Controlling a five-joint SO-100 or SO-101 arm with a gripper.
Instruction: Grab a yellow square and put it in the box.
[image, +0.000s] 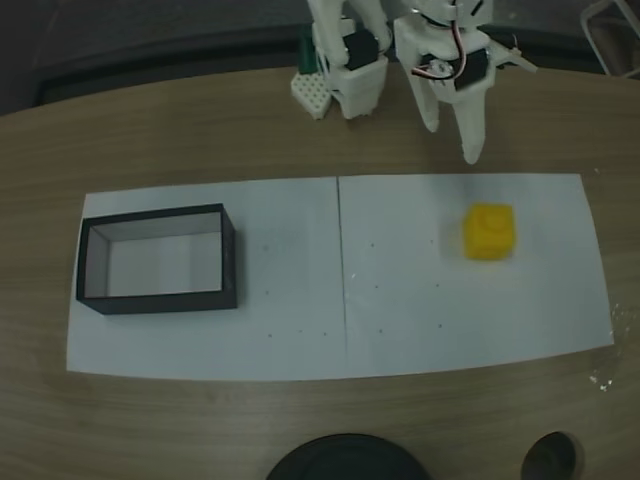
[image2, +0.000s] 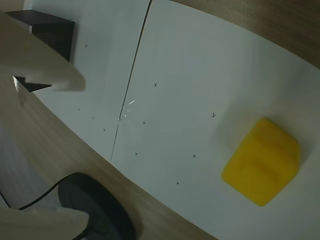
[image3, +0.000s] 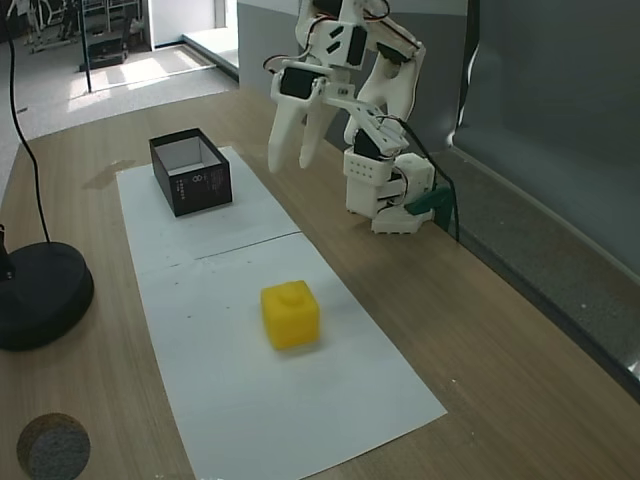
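Note:
The yellow square (image: 489, 232) sits alone on the right sheet of white paper; in another fixed view the yellow square (image3: 290, 314) shows its round stud facing up. The box (image: 160, 300), with black walls and a pale inside, stands on the left sheet. My gripper (image: 452, 142) hangs open above the table's far edge, behind the cube and apart from it. In the wrist view the yellow square (image2: 262, 160) lies at lower right, and the box (image2: 50, 30) is at the top left behind one pale finger (image2: 45, 65). Nothing is between the jaws.
Two white paper sheets (image: 400, 300) cover the middle of the wooden table. A black round lamp base (image3: 40, 295) with a cable stands near the table's front edge, and it also appears in the wrist view as the lamp base (image2: 95, 205). The arm's base (image3: 385, 195) is clamped at the far edge.

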